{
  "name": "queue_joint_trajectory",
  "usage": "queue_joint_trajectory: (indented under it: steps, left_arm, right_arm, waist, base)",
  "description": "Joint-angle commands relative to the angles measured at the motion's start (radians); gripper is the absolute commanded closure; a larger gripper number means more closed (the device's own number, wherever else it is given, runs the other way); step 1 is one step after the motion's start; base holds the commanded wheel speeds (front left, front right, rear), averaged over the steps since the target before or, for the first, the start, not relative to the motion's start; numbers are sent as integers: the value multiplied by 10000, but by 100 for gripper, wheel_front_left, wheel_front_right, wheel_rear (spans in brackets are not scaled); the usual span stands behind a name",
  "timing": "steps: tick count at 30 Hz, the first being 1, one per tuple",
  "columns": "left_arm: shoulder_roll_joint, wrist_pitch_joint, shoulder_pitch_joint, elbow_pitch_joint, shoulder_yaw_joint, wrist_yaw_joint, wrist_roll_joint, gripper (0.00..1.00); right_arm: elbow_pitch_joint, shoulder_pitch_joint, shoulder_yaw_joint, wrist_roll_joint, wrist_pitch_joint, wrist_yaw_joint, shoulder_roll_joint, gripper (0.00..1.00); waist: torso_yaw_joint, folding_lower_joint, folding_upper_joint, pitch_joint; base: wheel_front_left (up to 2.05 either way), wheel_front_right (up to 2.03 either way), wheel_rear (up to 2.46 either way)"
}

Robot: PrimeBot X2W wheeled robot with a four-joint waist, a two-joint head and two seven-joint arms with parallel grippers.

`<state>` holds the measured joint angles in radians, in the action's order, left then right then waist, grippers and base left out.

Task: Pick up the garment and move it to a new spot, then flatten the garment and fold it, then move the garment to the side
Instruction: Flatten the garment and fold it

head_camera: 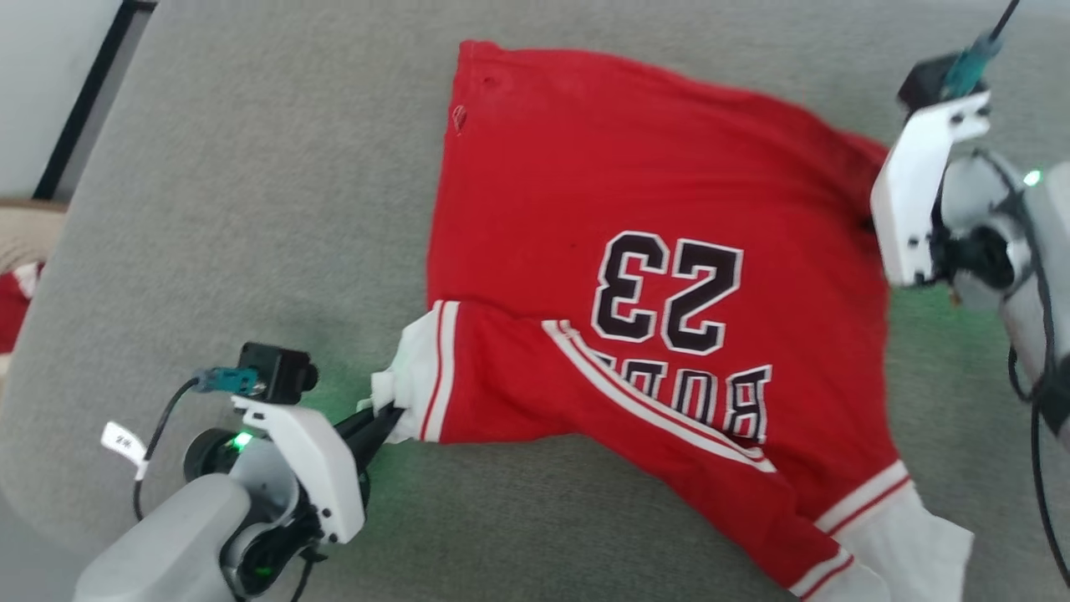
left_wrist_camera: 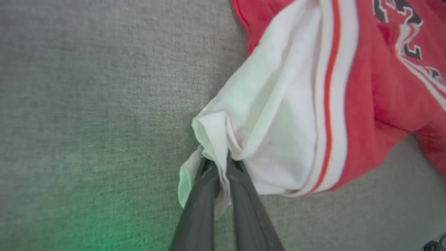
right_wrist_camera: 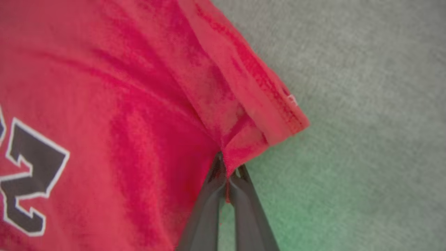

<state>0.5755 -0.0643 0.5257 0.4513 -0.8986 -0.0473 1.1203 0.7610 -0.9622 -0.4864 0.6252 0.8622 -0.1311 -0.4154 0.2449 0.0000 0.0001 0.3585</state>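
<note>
Garment (head_camera: 577, 192) lies spread on grey surface (head_camera: 251, 209), number side up, near edge folded over the lettering. Left gripper (left_wrist_camera: 223, 165) clenched on white sleeve (left_wrist_camera: 278, 115) end. Right gripper (right_wrist_camera: 226, 172) pinches red edge, probably a hem corner. Other sleeve (head_camera: 911, 543) lies at near right.

A folded sleeve (head_camera: 501, 385) covers part of the garment (head_camera: 535, 209)'s lettering (head_camera: 746, 400).

The left gripper (left_wrist_camera: 220, 163) is held low at the near left and the right gripper (right_wrist_camera: 228, 169) farther off at the right, both clamped on the garment (head_camera: 585, 167).
</note>
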Motion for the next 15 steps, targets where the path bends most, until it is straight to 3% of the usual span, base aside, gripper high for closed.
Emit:
queue_joint_trajectory:
  steps: [1, 7, 15]
  left_arm:
    - [252, -59, -241, 385, 86, 420, 74, 100]
    - [709, -63, -616, -18, 253, 713, 280, 100]
    - [997, -157, -911, -651, 393, 1131, 432, 100]
  right_arm:
    - [-175, 679, -263, 203, 168, 6, -230, 100]
    - [-2571, 2058, -538, 1395, 388, 5, -1189, 100]
    - [-5132, 4640, 366, 2279, 992, 5, -1897, 100]
  waist:
    - [-423, 0, -1, -361]
    - [-1152, 0, -1, -914]
    - [-1716, 0, -1, -1249]
  base:
    - [0, 0, 0]
    - [0, 0, 0]
    - [0, 0, 0]
